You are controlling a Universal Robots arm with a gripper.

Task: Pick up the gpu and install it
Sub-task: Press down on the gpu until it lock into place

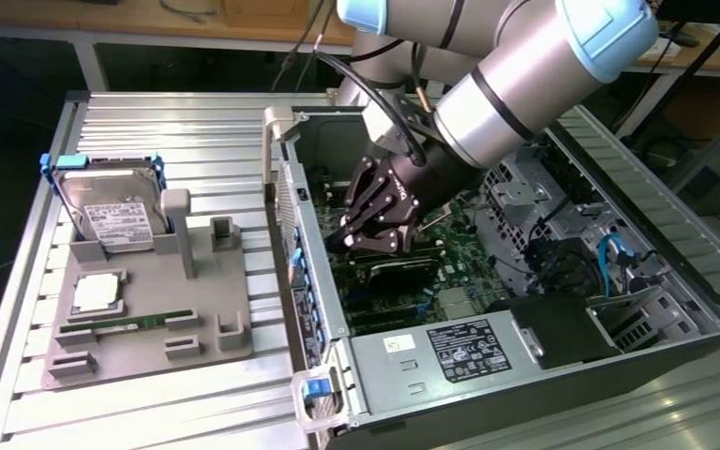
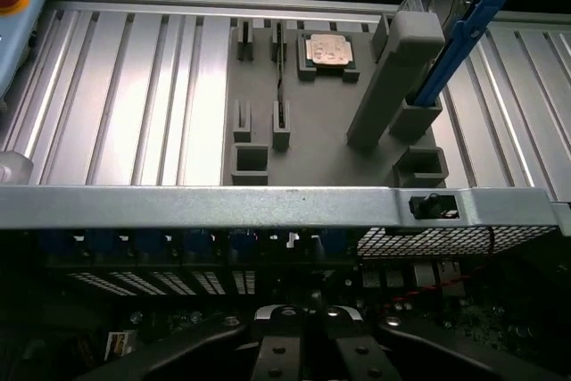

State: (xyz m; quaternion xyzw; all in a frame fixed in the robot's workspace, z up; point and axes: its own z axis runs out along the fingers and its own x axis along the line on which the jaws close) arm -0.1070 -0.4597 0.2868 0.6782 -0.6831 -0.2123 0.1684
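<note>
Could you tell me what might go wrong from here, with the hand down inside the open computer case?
1. The hand is shut right above the gpu on the motherboard; if the card sits tilted, pressing may strain its slot.
2. The hand works close to the case's rear wall and could clip it.
3. The blue cables lie well away from the hand, but could snag if it strays there.
</note>
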